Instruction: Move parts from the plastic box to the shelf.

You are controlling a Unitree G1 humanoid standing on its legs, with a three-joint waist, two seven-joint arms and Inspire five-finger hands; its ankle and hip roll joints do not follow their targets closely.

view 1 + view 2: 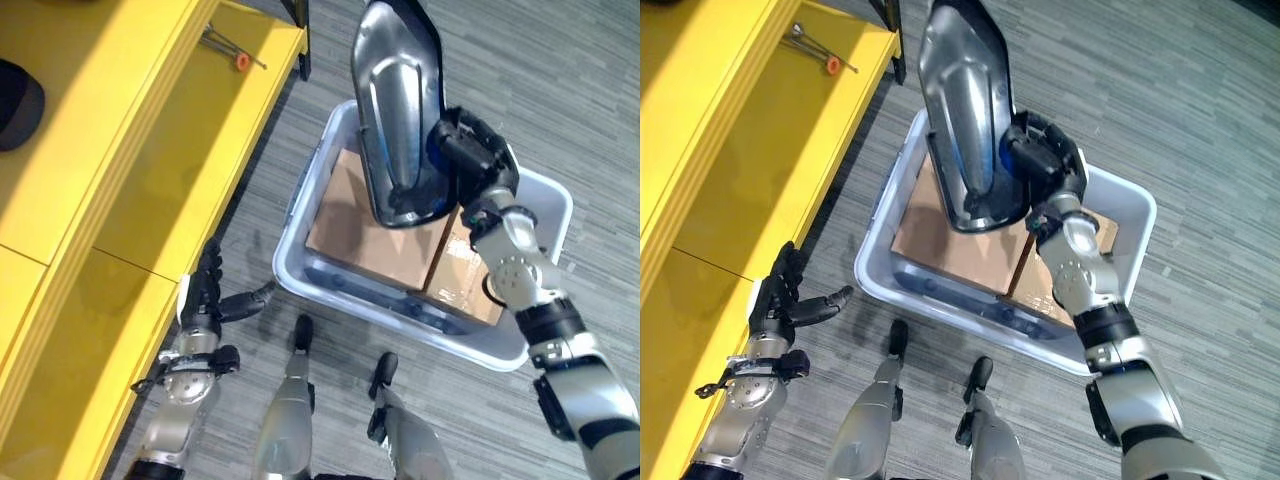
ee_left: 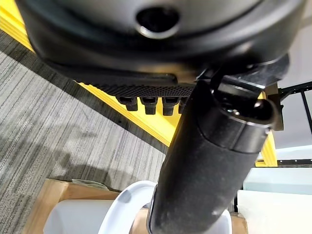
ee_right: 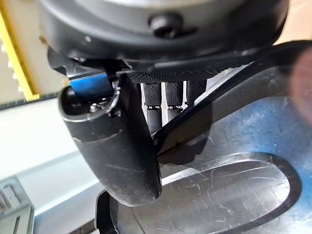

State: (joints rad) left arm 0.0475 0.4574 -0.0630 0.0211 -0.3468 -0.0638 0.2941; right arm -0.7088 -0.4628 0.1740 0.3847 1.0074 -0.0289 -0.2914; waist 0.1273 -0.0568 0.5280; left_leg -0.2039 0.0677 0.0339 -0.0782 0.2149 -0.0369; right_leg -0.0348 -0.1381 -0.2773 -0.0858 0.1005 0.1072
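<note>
Yellow shelf (image 1: 190,150) runs along the left, its far end cut off. Grey plastic box (image 1: 535,200) sits on the floor beside it, cardboard cartons (image 1: 375,225) inside, partly hidden. Above the box, the shiny metal part (image 1: 400,110), pinched at its lower edge by the right hand (image 1: 470,155). Left hand (image 1: 780,300) hangs near the shelf, fingers loose, empty.

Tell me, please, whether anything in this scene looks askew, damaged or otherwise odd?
Nothing looks damaged or spilled. The right hand grips the large metal part by one edge, so it hangs tilted above the cardboard boxes in the plastic box. The left hand hangs open beside the yellow shelf.
</note>
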